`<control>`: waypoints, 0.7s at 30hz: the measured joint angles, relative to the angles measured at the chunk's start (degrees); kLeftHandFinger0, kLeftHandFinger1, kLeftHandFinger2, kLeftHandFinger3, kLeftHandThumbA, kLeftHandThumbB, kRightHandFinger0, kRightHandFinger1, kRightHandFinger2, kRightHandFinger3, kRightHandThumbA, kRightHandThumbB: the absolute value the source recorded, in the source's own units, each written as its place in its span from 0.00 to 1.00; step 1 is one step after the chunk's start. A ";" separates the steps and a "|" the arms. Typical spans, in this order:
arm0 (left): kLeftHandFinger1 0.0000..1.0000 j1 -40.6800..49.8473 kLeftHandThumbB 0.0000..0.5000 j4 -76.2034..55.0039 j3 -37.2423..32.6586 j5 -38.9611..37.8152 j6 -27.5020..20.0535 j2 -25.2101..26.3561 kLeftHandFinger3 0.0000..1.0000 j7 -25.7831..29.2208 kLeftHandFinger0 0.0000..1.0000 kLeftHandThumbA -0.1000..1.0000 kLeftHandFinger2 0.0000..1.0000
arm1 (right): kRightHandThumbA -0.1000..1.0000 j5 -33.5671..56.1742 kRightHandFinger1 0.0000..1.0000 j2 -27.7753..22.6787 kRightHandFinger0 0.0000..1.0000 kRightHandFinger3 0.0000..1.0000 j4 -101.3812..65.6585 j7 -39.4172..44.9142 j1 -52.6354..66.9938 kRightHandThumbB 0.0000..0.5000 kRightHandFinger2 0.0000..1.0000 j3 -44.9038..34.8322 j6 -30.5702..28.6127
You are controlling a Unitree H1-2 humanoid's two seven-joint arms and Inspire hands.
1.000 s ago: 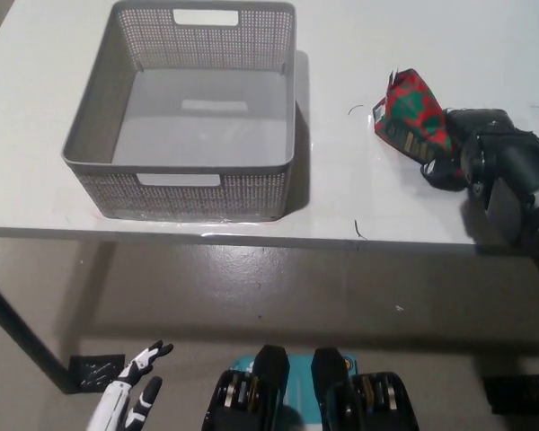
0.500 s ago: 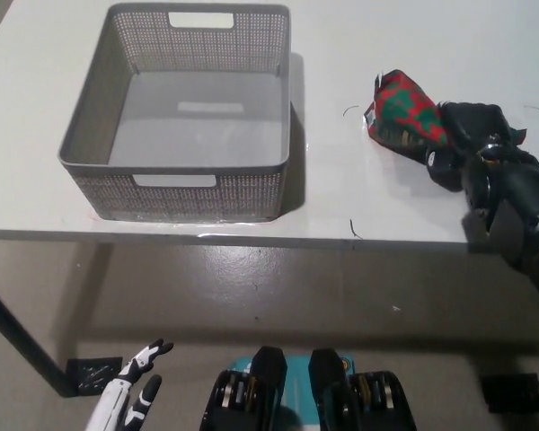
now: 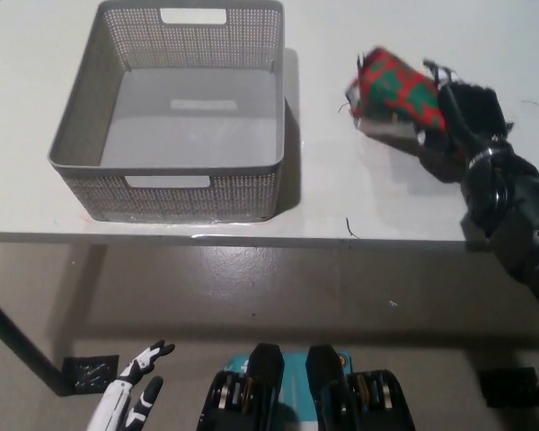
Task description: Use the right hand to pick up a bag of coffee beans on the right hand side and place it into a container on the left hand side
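The black right robot hand is closed around a red and green bag of coffee beans. The bag sits at about 2 o'clock in the picture, over the white table. It looks a bit blurry, so the writing and pattern on it are hard to make out. The robot hand covers the bag's right end, and it is hard to tell if the bag touches the table or is just above it. The black arm goes off the right edge of the picture.

The grey container stands on the table at about 11 o'clock, well apart from the bag. Its top rim is nearly at the picture's edge.

The white left robot hand rests low at 7 o'clock, fingers apart, holding nothing. Its arm is cut off by the bottom edge.
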 measured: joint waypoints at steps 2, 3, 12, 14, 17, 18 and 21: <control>1.00 -0.14 0.77 0.04 0.00 0.00 -0.01 0.01 1.00 -0.07 1.00 1.00 1.00 | 0.00 0.21 0.49 -0.08 0.02 0.97 -3.56 -0.12 -0.29 0.31 0.85 -1.21 -0.45; 1.00 -0.25 0.77 0.08 0.00 0.00 -0.02 0.01 1.00 -0.09 1.00 1.00 1.00 | 0.00 0.33 0.49 -0.08 0.04 0.97 -5.70 -0.05 -0.50 0.32 0.85 -1.88 -0.46; 1.00 -0.19 0.83 0.17 -0.07 0.06 -0.02 0.01 1.00 -0.25 1.00 1.00 1.00 | 0.00 1.20 0.43 0.06 0.00 0.95 -23.01 3.03 -0.96 0.31 0.79 -6.25 1.08; 1.00 -0.21 0.81 0.17 -0.13 0.07 -0.02 0.01 1.00 -0.30 1.00 1.00 1.00 | 0.00 1.17 0.44 0.45 0.00 0.97 -26.06 3.90 -1.93 0.35 0.79 -6.46 1.64; 1.00 -0.30 0.81 0.17 -0.28 0.06 -0.02 0.01 1.00 -0.54 1.00 1.00 1.00 | 0.00 1.10 0.43 1.33 0.00 0.89 -27.95 4.95 -3.96 0.39 0.81 -6.48 2.28; 1.00 -0.29 0.81 0.17 -0.31 0.06 -0.02 0.01 1.00 -0.58 1.00 1.00 1.00 | 0.00 1.10 0.41 1.85 0.00 0.88 -28.38 5.32 -4.79 0.41 0.79 -6.50 2.68; 1.00 -0.29 0.83 0.15 -0.59 0.20 -0.02 0.02 1.00 -0.84 1.00 1.00 1.00 | 0.00 1.17 0.38 3.98 0.00 0.93 -28.71 6.10 -7.37 0.37 0.76 -6.63 3.39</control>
